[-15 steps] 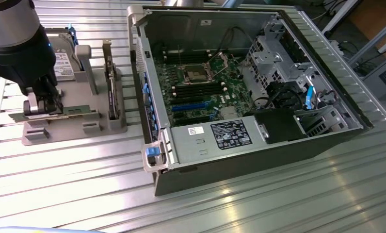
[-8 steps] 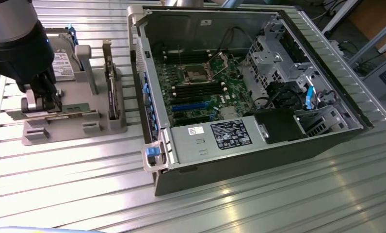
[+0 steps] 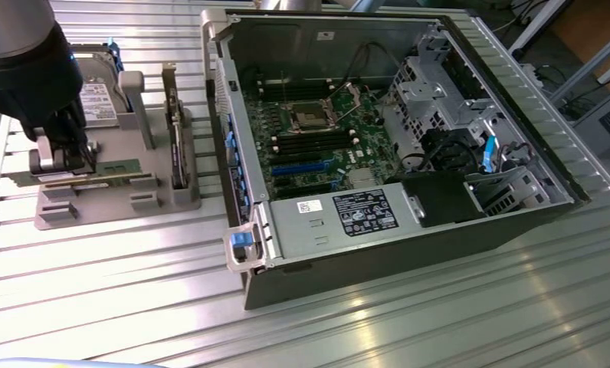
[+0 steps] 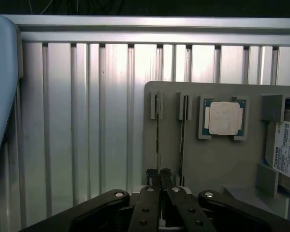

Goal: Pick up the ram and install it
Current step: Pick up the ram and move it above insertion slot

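So the gripper [image 4: 158,176] is pinched down narrow, one finger on each side of the top edge of the ram [image 4: 158,137], which is held on its edge above a slot of the gray holder [image 4: 222,166]. I'd call that a grip on the stick. It looks like it's lifted out of the slot rather than seated, but edge-on like this I honestly can't be sure. From the exterior view you get a sliver of green board poking out just beside the fingers, toward that view's right, so the ram is over at the holder and well apart from the PC. Right next to it in the neighbouring slot is a second thin strip [image 4: 183,128], also standing edge-on and parallel to the first. A bit past that sits the square silver processor [image 4: 224,118] flat in its own pocket, and beside that is the hard drive [image 4: 286,152] with a white label on it. The exterior view also shows a tall dark card [image 3: 169,134] standing upright on the side of the holder nearest the computer. All of it sits on a ribbed aluminium table [image 3: 408,322]. The big dark arm [image 3: 19,54] comes down over the holder from the exterior view's upper left. Farther off to that view's right, the computer case [image 3: 387,257] lies on its side with the panel off, with the green motherboard [image 3: 331,134] showing inside.
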